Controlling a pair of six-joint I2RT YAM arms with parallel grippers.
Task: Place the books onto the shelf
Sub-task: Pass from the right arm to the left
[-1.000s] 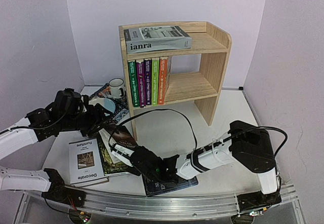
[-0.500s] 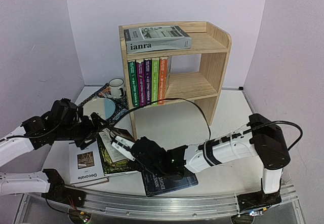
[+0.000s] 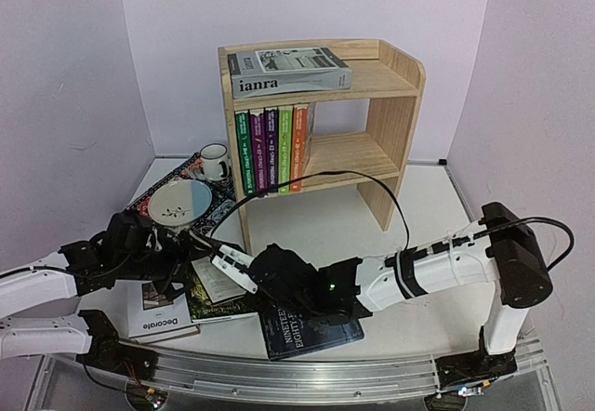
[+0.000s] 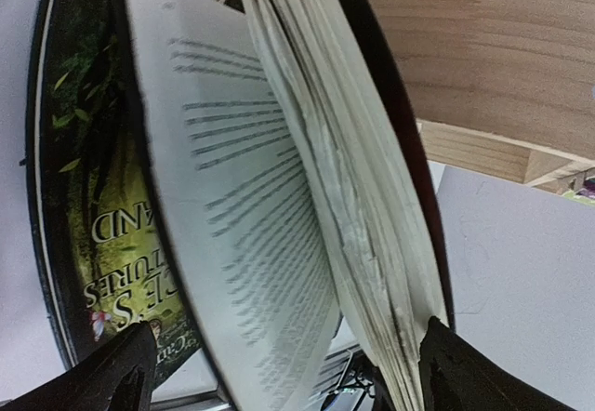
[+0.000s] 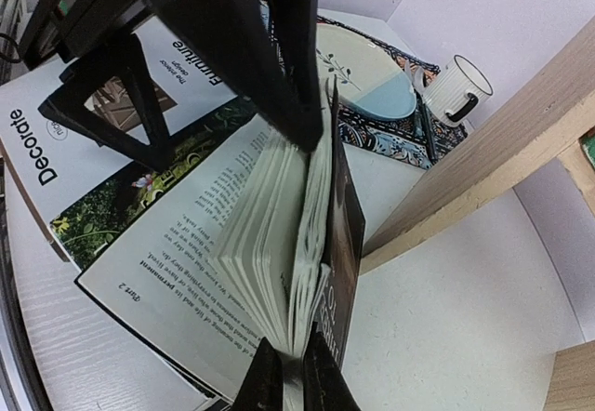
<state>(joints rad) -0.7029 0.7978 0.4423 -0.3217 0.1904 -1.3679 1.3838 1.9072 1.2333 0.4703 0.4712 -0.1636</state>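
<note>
My left claw [image 4: 288, 360] has just spread wide around the open book [image 5: 279, 216], which my right claw [image 5: 296, 378] clamps by one edge near the worktop's [image 3: 418, 216] near left corner, below the shelf [image 3: 390, 104], so lifting it up there looks like the right arm's job.

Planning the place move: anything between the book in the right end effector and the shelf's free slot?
Yes: the shelf's left side panel rises close beside the open book, toward the free space on the middle tier. From the front, nothing visible blocks it.
</note>
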